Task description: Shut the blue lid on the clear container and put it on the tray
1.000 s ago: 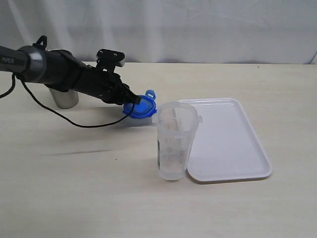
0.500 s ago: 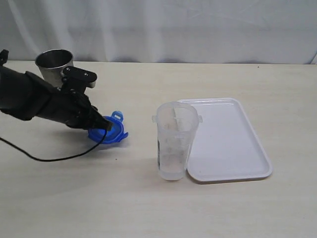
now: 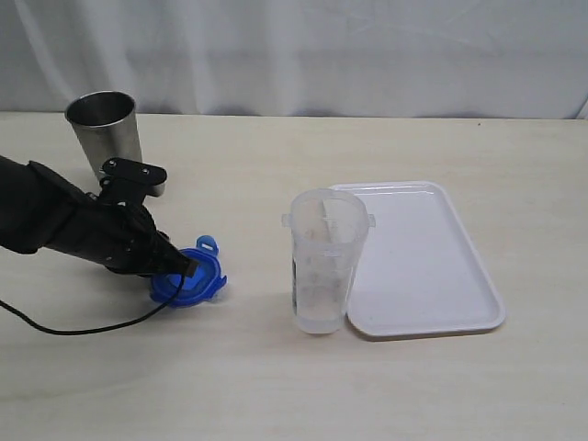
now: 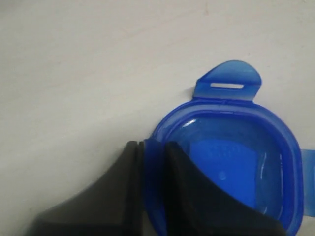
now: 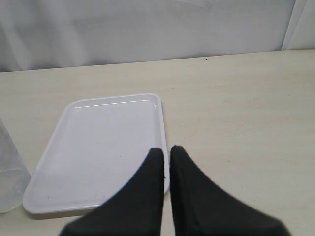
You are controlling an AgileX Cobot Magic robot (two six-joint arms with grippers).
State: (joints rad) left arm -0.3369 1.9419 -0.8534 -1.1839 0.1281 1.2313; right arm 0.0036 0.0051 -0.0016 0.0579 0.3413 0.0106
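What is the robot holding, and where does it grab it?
The left tool pinches the blue lid by its rim. The right tool is shut, holding nothing.

Bare tabletop (image 3: 253, 276) btw blue lid (image 3: 200, 278) & clear container (image 3: 323, 266) gives passage; steel cup (image 3: 103, 129) near lid, behind it; tray (image 3: 432, 266) just right of container.

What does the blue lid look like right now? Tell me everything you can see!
The blue lid is bright blue, shiny plastic, rounded, with a raised rim and flat tabs sticking out; one tab has a slot. The left arm's black fingers pinch its rim, one inside, one outside. It sits low at the table, slightly tilted; whether it touches is unclear. In the exterior view it is left of the clear container, not on it, and near the steel cup.
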